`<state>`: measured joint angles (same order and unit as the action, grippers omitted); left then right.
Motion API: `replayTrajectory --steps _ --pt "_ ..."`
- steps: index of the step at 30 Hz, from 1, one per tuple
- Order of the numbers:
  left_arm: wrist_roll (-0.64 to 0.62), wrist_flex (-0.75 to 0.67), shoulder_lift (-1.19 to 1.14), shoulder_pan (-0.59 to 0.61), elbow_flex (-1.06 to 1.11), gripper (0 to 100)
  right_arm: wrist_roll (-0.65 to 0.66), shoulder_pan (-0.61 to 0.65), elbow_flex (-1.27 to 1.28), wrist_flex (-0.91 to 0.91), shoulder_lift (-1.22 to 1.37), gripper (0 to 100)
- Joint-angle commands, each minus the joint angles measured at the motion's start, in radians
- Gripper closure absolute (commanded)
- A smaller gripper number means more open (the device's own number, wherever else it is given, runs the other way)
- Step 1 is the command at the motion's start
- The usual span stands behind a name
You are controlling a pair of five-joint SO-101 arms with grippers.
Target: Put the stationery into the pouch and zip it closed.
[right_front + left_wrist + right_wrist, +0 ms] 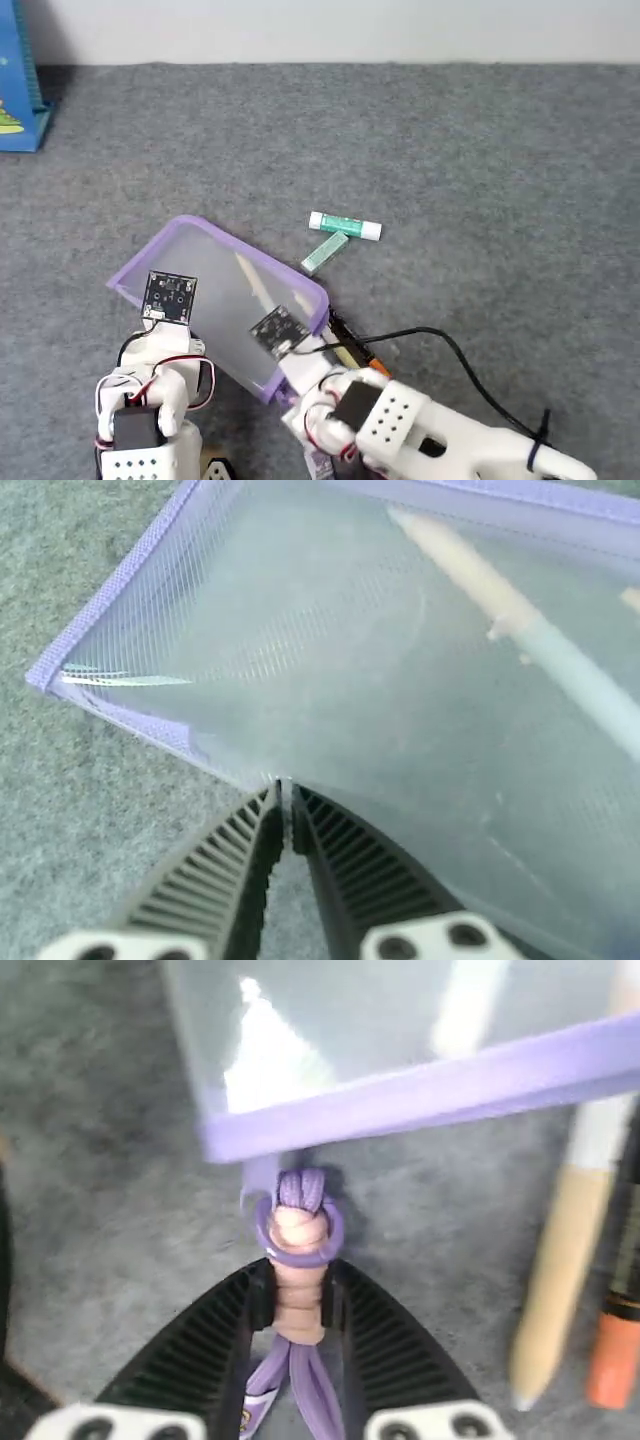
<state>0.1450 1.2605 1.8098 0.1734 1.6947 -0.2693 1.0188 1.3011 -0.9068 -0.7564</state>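
Right jaws are closed on the soft zip-pull cord; left jaws are pinched on an edge of the limp, light pouch, judged slippery.

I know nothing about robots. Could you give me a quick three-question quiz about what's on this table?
1. True or false: the glue stick lies inside the pouch.
2. What are the right arm's fingers shut on? A) the zip cord B) a pencil C) nothing
3. Fill in: the left arm's fingers pinch the pouch's ____.
Key: 1 false; 2 A; 3 edge.
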Motion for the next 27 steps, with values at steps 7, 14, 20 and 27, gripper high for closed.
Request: replayTrajectory --steps 7,14,20,27 --pt "0.005 0.003 0.012 0.005 -0.012 98 0.163 -0.128 -0.264 -0.249 -0.028 99.1" --pt "0.005 0.003 0.012 0.005 -0.012 98 0.175 -0.131 -0.371 -0.412 -0.028 99.1" --pt "0.005 0.003 0.012 0.005 -0.012 98 0.175 -0.183 -0.511 -0.539 -0.071 99.1" --pt "0.005 0.003 0.012 0.005 -0.012 98 0.138 -0.183 -0.588 -0.634 -0.351 99.1"
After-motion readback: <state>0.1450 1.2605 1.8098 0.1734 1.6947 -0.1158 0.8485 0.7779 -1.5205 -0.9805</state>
